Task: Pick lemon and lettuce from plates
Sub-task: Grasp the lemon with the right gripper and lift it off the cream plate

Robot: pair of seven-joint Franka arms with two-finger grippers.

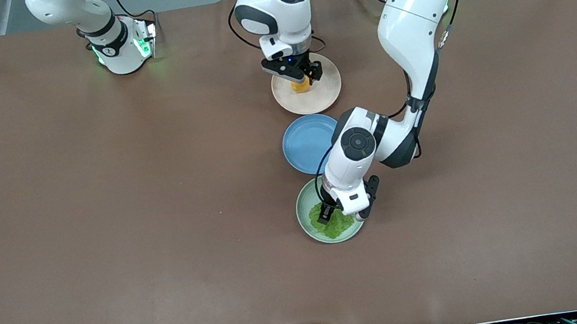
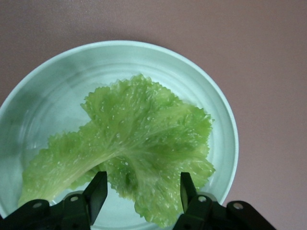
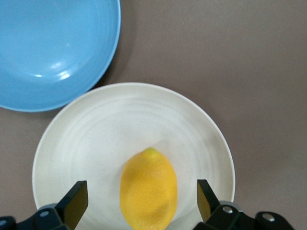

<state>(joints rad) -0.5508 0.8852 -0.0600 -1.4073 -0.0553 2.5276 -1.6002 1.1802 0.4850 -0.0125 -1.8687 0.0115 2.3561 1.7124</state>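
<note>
The lemon (image 1: 301, 86) lies on the cream-beige plate (image 1: 325, 94). My right gripper (image 1: 303, 76) hangs low over it, open, a finger on each side of the lemon (image 3: 148, 189) with clear gaps; the plate's rim (image 3: 96, 124) rings it. The lettuce (image 1: 338, 224) lies in the mint green plate (image 1: 304, 213), nearest the front camera. My left gripper (image 1: 342, 212) is low over it, open, its fingers straddling the leaf's edge (image 2: 144, 143) above the plate (image 2: 201, 91). Neither gripper holds anything.
An empty blue plate (image 1: 304, 143) sits between the two task plates, partly covered by my left arm; it also shows in the right wrist view (image 3: 48, 48). The brown table (image 1: 103, 210) stretches bare toward the right arm's end.
</note>
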